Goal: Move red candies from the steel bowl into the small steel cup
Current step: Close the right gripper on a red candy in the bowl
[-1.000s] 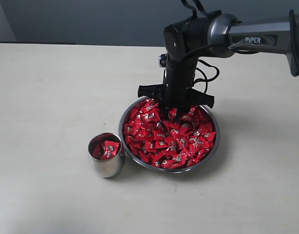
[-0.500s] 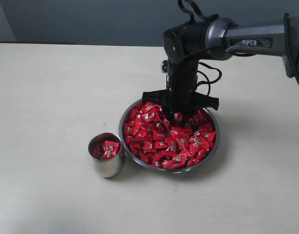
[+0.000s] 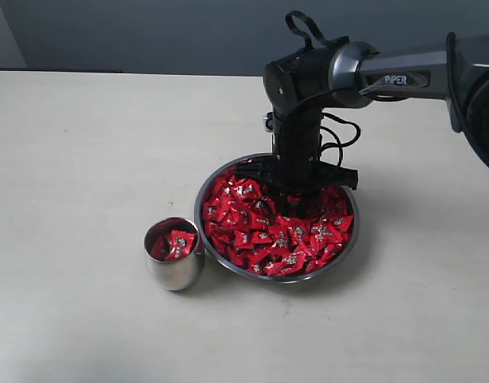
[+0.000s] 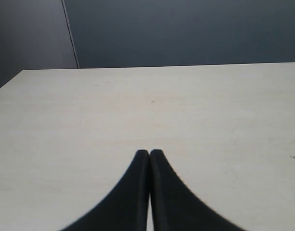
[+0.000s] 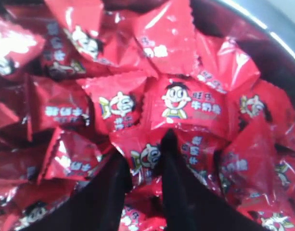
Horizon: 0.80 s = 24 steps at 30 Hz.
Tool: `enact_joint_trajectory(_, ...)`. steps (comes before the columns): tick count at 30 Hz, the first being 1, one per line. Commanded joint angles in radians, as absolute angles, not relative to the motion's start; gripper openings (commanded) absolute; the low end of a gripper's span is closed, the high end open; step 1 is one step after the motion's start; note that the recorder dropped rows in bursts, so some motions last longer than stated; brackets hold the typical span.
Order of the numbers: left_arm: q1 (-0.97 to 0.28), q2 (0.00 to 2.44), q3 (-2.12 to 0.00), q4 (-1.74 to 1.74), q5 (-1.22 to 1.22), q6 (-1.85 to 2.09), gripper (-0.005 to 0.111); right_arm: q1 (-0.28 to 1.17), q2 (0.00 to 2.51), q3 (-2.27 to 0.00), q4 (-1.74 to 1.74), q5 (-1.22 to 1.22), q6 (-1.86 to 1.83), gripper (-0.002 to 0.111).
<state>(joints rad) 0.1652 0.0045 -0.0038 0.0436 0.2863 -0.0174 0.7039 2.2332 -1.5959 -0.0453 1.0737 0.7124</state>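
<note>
Red candies (image 3: 276,227): heaped in the steel bowl (image 3: 198,209), filling it nearly to the rim; a few more lie inside the small steel cup (image 3: 174,271).
Wrapper print: each shiny red wrapper carries a cartoon boy's face in white, with white Chinese characters beside it, too blurred in the right wrist view to read for certain.
Arm lettering: "PiPER" (image 3: 395,79) in white on the grey link of the right arm.
Candy direction: the red candies lie at every angle, some flat and some tipped on edge, so the heap has no shared long axis; the printed faces turn all ways.
Steel bowl: sits flat on the desk (image 3: 84,159), mouth up, right of centre in the exterior view.
Small steel cup: upright, mouth up, just beside the bowl's left front edge; whether the two touch I cannot tell.
Right end effector (image 5: 146,154): points straight down over the rear half of the bowl with its tips among the candies; its fingers (image 5: 173,163) stand partly apart and hold nothing.
Left end effector (image 4: 149,153): fingers pressed together with nothing between them, above bare desk.
</note>
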Motion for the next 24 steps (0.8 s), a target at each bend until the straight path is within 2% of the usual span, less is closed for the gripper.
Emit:
enact_joint_trajectory(1,0.166,0.0,0.0,0.045,0.284,-0.02,0.0,0.698,2.241,-1.601,-0.05,1.079,0.707,0.027)
enact_joint_trajectory(5,0.166,0.0,0.0,0.045,0.284,-0.02,0.0,0.698,2.24,-1.601,-0.064,1.078,0.707,0.026)
enact_joint_trajectory(7,0.166,0.0,0.0,0.045,0.284,-0.02,0.0,0.698,2.24,-1.601,-0.07,1.078,0.7,0.018)
enact_joint_trajectory(9,0.166,0.0,0.0,0.045,0.284,-0.02,0.0,0.698,2.24,-1.601,-0.07,1.078,0.667,0.002)
enact_joint_trajectory(10,0.166,0.0,0.0,0.045,0.284,-0.02,0.0,0.698,2.24,-1.601,-0.07,1.075,0.662,0.0)
enact_joint_trajectory(24,0.166,0.0,0.0,0.045,0.284,-0.02,0.0,0.698,2.181,-1.601,-0.087,1.032,0.657,-0.001)
